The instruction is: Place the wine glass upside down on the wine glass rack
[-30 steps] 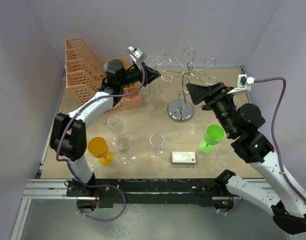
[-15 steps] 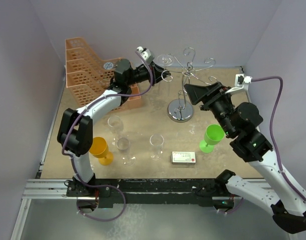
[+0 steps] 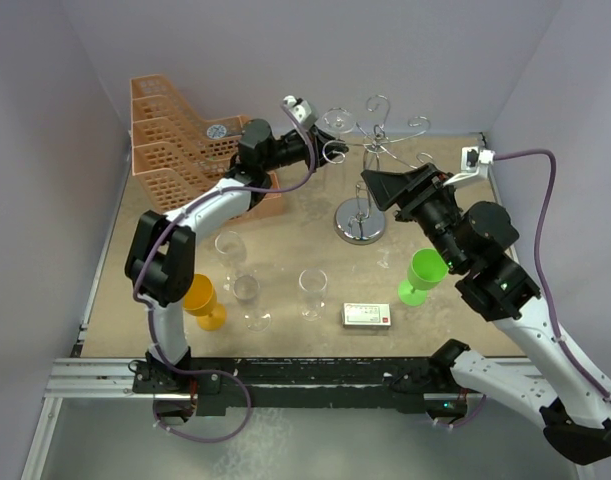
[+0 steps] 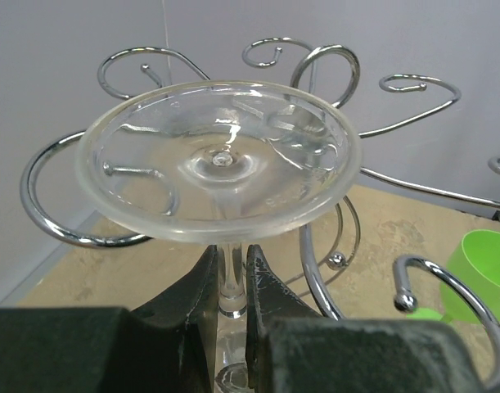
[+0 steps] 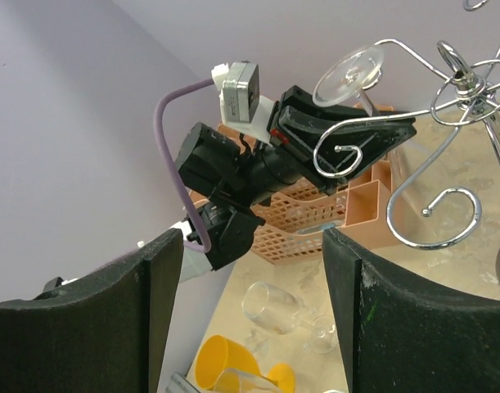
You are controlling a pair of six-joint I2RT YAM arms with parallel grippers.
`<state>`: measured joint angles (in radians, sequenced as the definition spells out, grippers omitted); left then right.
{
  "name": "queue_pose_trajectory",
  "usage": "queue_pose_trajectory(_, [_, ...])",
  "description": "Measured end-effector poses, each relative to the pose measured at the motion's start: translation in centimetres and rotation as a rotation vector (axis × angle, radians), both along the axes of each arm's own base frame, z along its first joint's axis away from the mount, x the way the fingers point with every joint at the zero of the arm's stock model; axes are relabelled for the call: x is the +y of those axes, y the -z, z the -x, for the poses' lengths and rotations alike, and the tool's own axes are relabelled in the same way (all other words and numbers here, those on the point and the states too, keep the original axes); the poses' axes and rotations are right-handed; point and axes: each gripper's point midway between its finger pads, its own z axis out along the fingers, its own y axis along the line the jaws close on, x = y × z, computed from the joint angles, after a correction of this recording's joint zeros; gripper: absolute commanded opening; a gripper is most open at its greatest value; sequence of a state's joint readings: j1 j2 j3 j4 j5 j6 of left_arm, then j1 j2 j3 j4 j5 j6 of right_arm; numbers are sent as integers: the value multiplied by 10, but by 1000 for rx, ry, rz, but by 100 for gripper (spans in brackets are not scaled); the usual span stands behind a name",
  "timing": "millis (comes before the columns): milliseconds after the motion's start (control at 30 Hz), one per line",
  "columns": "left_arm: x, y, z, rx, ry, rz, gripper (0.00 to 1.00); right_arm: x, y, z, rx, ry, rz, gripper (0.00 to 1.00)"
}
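Closer to the front, the right gripper (image 3: 377, 185) has its jaws spread wide, holding nothing, beside the thin post of the shiny chrome wire wine glass rack (image 3: 360, 222). Farther back, the left gripper (image 4: 231, 278) pinches the stem of the clear wine glass (image 4: 219, 160), foot uppermost, among the rack's curled arms; contact with them cannot be told
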<state>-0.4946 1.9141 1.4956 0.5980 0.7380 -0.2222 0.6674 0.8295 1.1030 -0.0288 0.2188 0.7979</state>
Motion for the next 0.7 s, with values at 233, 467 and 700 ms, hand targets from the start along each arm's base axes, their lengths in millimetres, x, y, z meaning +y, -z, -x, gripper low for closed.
queue_pose_trajectory(233, [-4, 5, -19, 3, -58, -6, 0, 1, 1, 0, 10, -6, -8, 70])
queue_pose_trajectory(467, [-8, 9, -25, 4, -92, -21, 0, 1, 1, 1, 12, -7, -14, 70])
queue_pose_trajectory(700, [-10, 7, -37, 7, -138, -12, 0, 0, 0, 2, 10, -7, -18, 70])
